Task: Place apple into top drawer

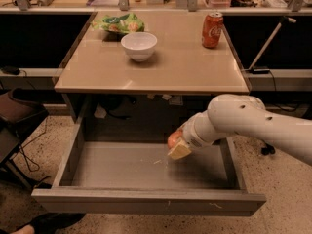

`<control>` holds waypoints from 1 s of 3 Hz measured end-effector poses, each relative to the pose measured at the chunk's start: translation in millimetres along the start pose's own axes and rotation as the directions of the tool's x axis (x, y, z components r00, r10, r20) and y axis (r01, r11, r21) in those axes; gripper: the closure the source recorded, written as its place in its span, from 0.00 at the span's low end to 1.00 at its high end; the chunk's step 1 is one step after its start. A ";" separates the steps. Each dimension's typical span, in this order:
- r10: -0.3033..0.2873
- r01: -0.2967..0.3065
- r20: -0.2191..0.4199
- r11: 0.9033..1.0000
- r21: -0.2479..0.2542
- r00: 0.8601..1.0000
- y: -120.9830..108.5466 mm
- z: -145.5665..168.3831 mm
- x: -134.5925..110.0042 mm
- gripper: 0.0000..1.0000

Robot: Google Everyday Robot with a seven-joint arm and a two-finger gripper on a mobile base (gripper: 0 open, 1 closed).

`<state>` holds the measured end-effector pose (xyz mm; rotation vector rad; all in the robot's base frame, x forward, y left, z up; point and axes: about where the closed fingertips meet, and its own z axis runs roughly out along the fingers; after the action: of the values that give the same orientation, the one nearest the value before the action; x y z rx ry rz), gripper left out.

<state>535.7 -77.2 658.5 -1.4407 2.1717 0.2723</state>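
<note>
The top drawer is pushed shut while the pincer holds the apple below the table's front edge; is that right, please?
Not quite: the top drawer is pulled open, not shut. The camera view shows its grey bottom, with the pincer holding the apple over the rear right part of it, below the front edge of the table.
</note>
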 end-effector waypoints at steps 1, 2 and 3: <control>0.021 -0.020 0.007 0.999 -0.046 1.000 1.2 31.6 20.9 1.00; 0.021 -0.020 0.007 0.999 -0.046 1.000 1.3 31.8 21.0 1.00; 0.021 -0.020 0.007 0.999 -0.046 1.000 1.3 31.8 21.0 0.81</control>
<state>537.9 -79.6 620.5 -1.4411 2.1888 0.3367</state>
